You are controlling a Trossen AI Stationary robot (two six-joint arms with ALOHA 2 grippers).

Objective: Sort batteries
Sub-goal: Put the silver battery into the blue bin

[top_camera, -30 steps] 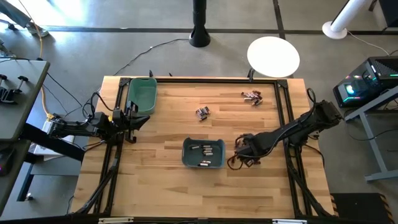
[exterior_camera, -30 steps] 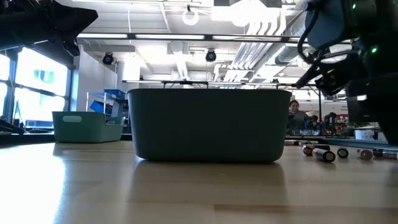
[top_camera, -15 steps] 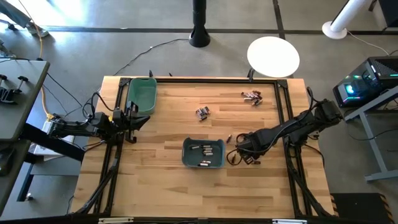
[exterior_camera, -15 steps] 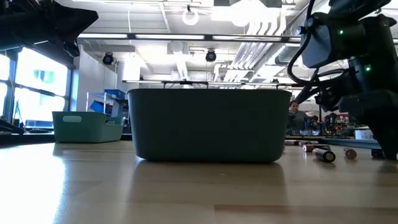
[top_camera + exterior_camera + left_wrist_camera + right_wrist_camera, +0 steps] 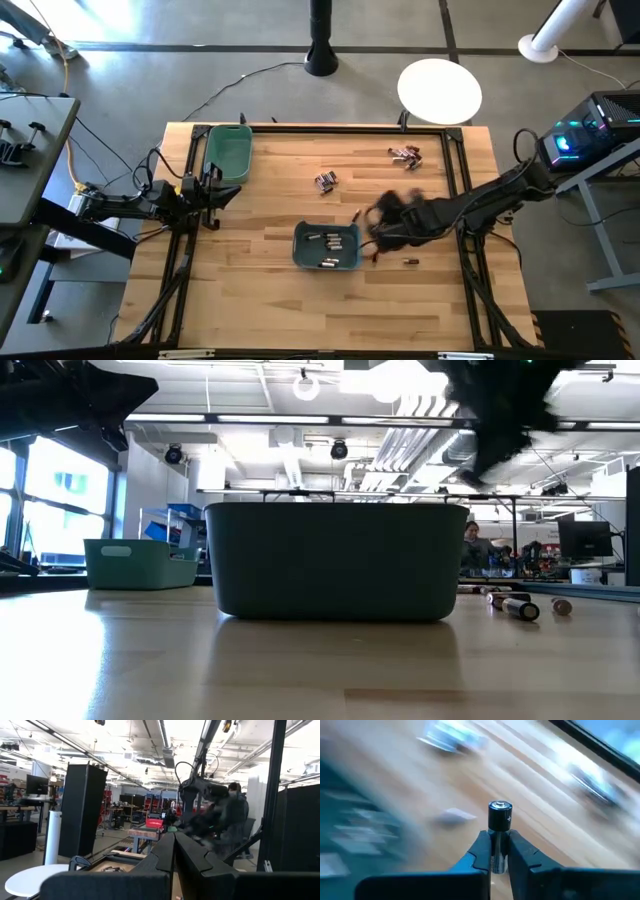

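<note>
From where I stand, the right end effector [image 5: 494,851] pinches 1 battery [image 5: 499,816] by its lower body, the dark cap poking out past the tips, beside the teal bin [image 5: 327,246]. It's small, rigid and slick, so a mid-body hold seems safest. The left end effector [image 5: 174,851] waits closed at the surface's [image 5: 270,300] left edge.

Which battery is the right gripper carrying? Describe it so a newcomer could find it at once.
Start at the dark bin mid-table; the right gripper is just to its right. The battery stands clamped between its fingers, dark capped end poking out. Every other battery lies loose on the table or in the bin.
</note>
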